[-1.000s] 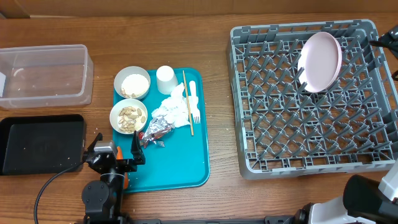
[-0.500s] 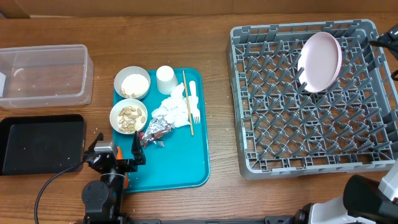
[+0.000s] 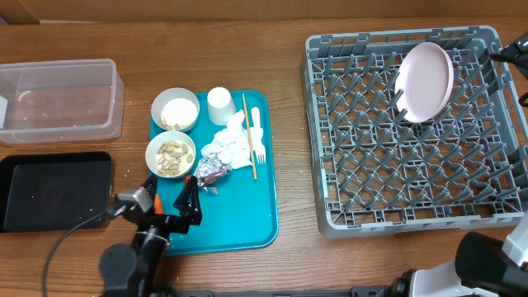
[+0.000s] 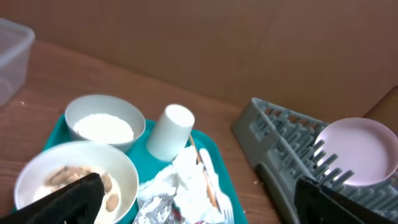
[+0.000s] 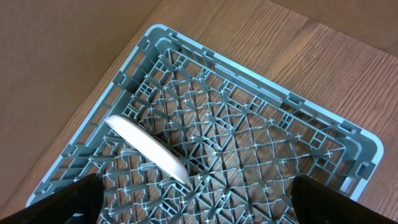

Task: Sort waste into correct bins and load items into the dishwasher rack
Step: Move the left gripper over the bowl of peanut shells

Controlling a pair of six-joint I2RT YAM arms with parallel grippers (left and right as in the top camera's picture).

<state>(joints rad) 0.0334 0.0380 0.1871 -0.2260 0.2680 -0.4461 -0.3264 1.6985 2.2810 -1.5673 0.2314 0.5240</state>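
My left gripper [image 3: 169,200] is open and empty over the near-left edge of the teal tray [image 3: 239,219], just short of the foil wrapper [image 3: 208,172]. On the tray are the crumb bowl [image 3: 175,110], the nut bowl [image 3: 171,154], the cup [image 3: 219,105], the napkin [image 3: 233,142], the wooden stick [image 3: 248,144] and the fork [image 3: 256,136]. The left wrist view shows the nut bowl [image 4: 74,177], the cup [image 4: 171,132] and the napkin [image 4: 186,180]. The pink plate [image 3: 425,81] stands in the grey rack [image 3: 412,165]. My right gripper [image 5: 199,208] is open above the rack [image 5: 249,124] and the plate [image 5: 146,149]. A carrot partly shows by my left gripper.
The clear tub [image 3: 58,99] stands at the far left and the black tray [image 3: 54,191] sits in front of it, both left of the teal tray. A cable runs from my left arm over the black tray's near-right corner. Bare wood lies between the teal tray and the rack.
My left gripper has shifted a little to the right over the tray's edge, closer to the foil wrapper. The right arm and all objects have not moved.
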